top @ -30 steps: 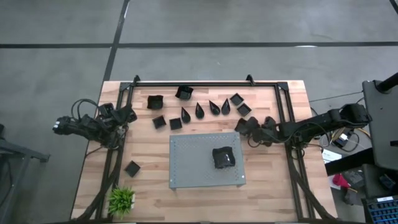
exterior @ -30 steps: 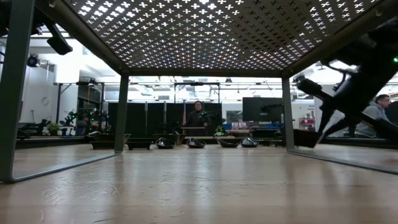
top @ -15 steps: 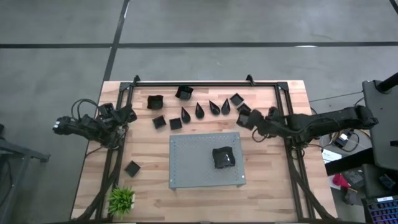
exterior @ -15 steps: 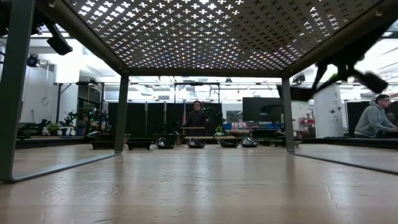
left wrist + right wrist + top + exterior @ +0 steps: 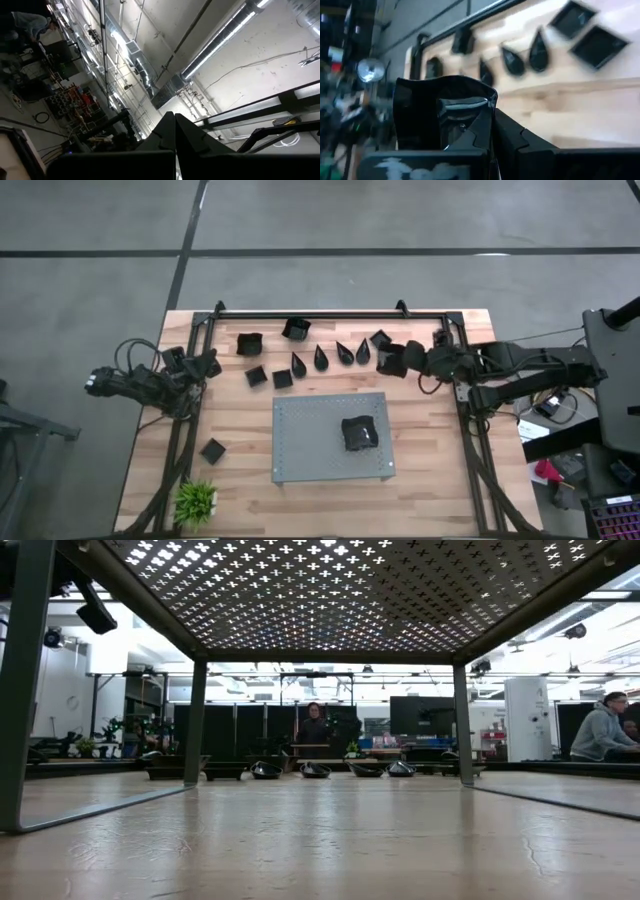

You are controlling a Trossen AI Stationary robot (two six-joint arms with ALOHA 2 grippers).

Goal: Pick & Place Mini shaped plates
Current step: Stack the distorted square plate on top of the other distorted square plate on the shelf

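Several mini shaped plates, small black square and teardrop dishes (image 5: 321,358), lie in a loose row on the far half of the wooden table. One more (image 5: 360,432) sits on the grey perforated board (image 5: 300,440), and one (image 5: 212,450) lies near the left rail. My right gripper (image 5: 390,360) hangs raised over the right end of the row, shut on a black square plate (image 5: 440,112). It is out of the low view. At the table's left edge my left gripper (image 5: 207,365) is shut on nothing and points up at the ceiling (image 5: 175,125). My right gripper pinches one raised side wall (image 5: 470,107) of the square plate between its two fingers (image 5: 512,140). It slants down from the table's right side. The plate stands on edge ahead of the fingers, lifted clear of the table.
Black rails (image 5: 330,313) frame the table's far, left and right sides. A small green plant (image 5: 195,500) stands at the near left corner. In the low view the board's legs (image 5: 195,720) rise over bare wood, and people show in the room beyond.
My right gripper has risen, still shut on the square plate, and left the low view. It has gone toward the far edge, from beside the board to over the right end of the row. Its wrist has rolled.
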